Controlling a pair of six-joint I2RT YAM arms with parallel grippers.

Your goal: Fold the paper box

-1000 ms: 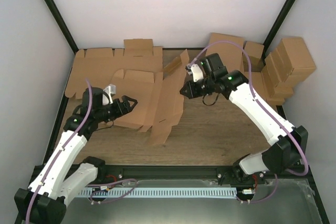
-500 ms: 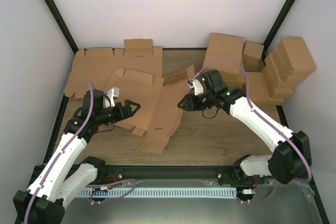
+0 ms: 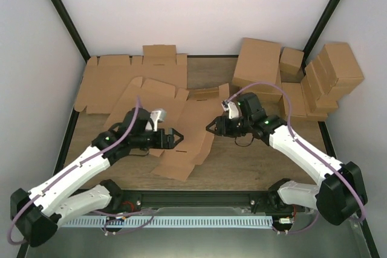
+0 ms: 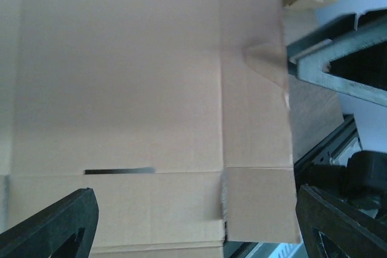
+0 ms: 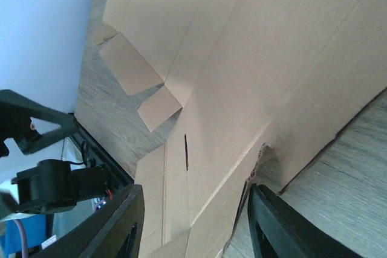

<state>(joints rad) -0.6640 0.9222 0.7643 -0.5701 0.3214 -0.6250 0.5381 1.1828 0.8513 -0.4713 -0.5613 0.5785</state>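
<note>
The paper box [image 3: 193, 119] lies as a flat brown blank in the middle of the table, its flaps spread out. My left gripper [image 3: 176, 136] hovers over its near left part, jaws wide open and empty. In the left wrist view the blank [image 4: 133, 77] fills the picture under the left gripper [image 4: 193, 234], with a slot and crease lines showing. My right gripper [image 3: 211, 128] is at the blank's right edge, open. In the right wrist view the right gripper [image 5: 193, 222] straddles that edge of the blank [image 5: 242, 58] without pinching it.
More flat blanks [image 3: 121, 77] lie stacked at the back left. Several closed brown boxes [image 3: 260, 61] are piled at the back right and along the right wall [image 3: 338, 67]. Bare wooden table [image 3: 254, 161] shows near the right arm. Black frame posts stand at the corners.
The right gripper brought the raised panel down flat and opened off it. The left arm swung right and forward over the blank, still open.
</note>
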